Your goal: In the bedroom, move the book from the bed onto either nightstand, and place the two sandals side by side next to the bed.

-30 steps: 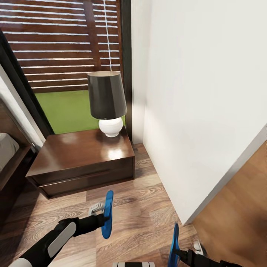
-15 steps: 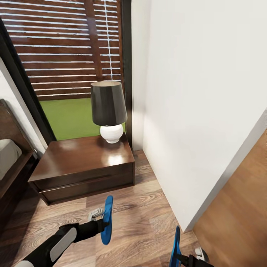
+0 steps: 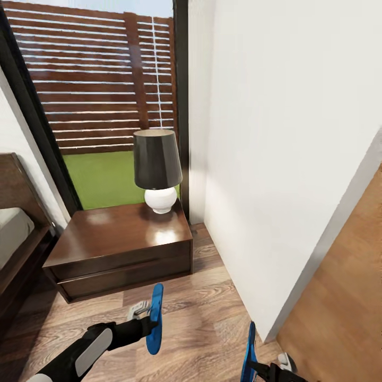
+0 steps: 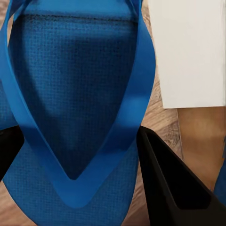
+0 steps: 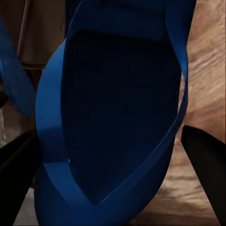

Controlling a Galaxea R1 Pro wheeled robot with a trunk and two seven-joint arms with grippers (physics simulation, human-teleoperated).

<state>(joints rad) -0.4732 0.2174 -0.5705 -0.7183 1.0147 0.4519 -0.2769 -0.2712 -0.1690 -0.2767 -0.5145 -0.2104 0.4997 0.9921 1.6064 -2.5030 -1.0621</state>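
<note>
A small low dark brown wooden nightstand (image 3: pixel 119 249) with a glossy flat top is standing against the tall dark-framed window (image 3: pixel 95 101), and a table lamp with a dark grey tapered shade and a round white base (image 3: pixel 157 170) is sitting on its far right corner, leaving most of the top bare. To the left, the dark brown wooden frame and headboard of the bed (image 3: pixel 16 249) are showing at the edge of the head view, with a strip of pale grey mattress. A plain white wall (image 3: pixel 286 148) is rising on the right and ending in a corner close to the right arm.

The left gripper (image 3: pixel 141 312) is pinching one bright blue flat flip-flop sandal (image 3: pixel 154 317), holding it on edge above the floor in front of the nightstand; in the left wrist view this sandal (image 4: pixel 75 122) is lying between the black fingers (image 4: pixel 169 183), toe strap facing the camera. The right gripper (image 3: pixel 268 366) is clamping the second blue sandal (image 3: pixel 248 353), also on edge, near the wall corner; in the right wrist view that sandal (image 5: pixel 117 117) is sitting between dark fingers (image 5: pixel 207 165).

The brown wood-plank floor (image 3: pixel 201 313) is running under both arms. Beyond the window glass, a slatted wooden fence and green grass are showing.
</note>
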